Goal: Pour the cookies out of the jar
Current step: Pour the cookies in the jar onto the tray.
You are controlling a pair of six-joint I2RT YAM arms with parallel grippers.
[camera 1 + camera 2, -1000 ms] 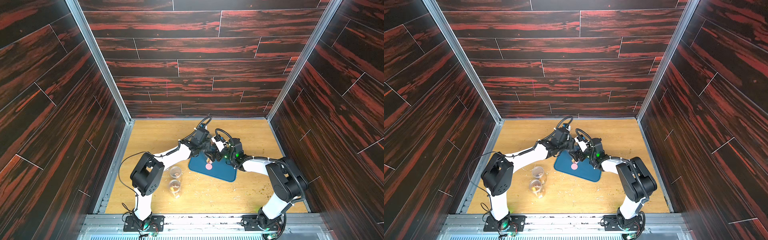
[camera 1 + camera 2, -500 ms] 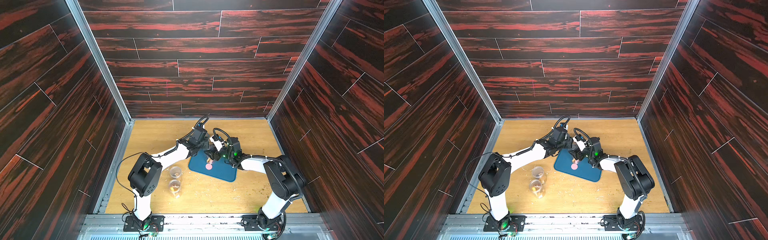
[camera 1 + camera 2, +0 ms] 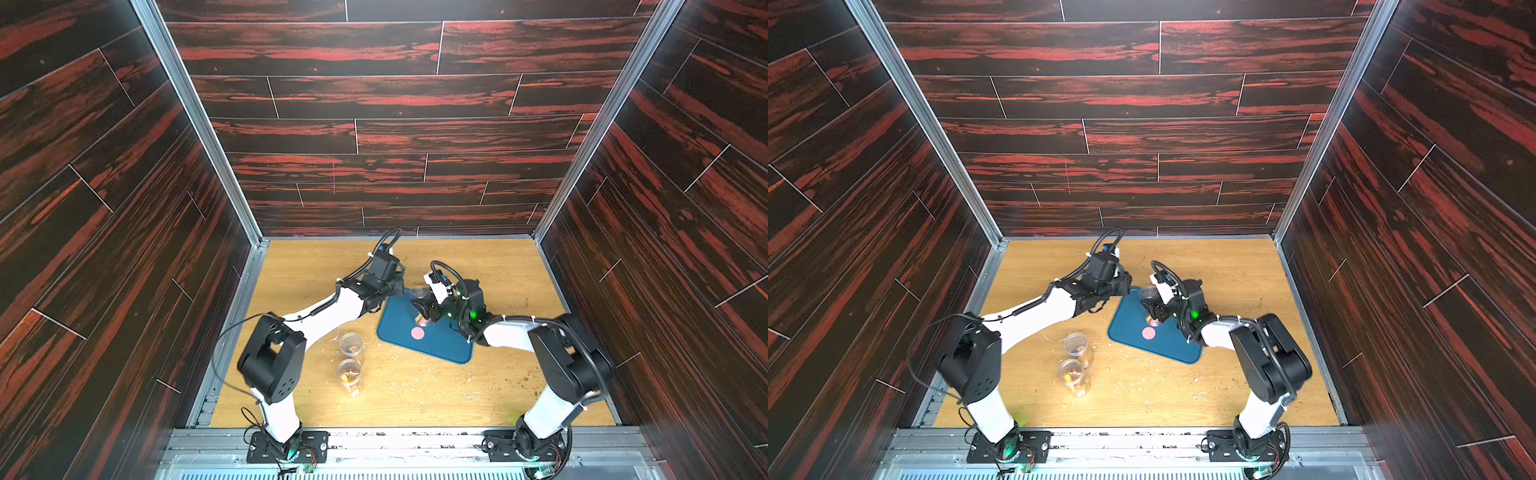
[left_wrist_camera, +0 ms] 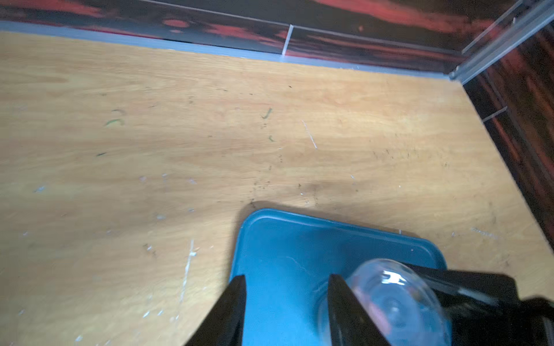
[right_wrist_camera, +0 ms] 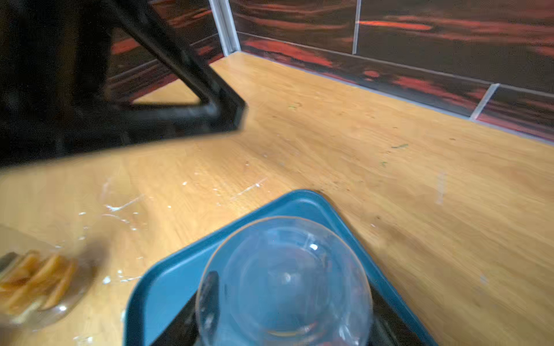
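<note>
A clear jar (image 3: 422,296) (image 3: 1147,294) hangs tilted over the far corner of the blue tray (image 3: 440,345) (image 3: 1167,347). My right gripper (image 3: 428,309) (image 5: 287,314) is shut on the jar (image 5: 284,284), with a dark finger on each side of the glass. A pink round cookie (image 3: 417,333) (image 3: 1148,332) lies on the tray, and another cookie (image 3: 422,319) shows just below the jar. My left gripper (image 3: 397,284) (image 4: 286,287) stands open just left of the jar (image 4: 395,302), with only the tray (image 4: 284,239) between its fingers.
Two more clear jars (image 3: 351,345) (image 3: 349,374) stand on the wooden table, in front and to the left of the tray, and hold tan cookies (image 5: 36,284). Pale crumbs are scattered around them. The dark walls close in on three sides.
My right gripper's jaws have closed round the jar. The left arm has drawn back a little to the left, away from the jar.
</note>
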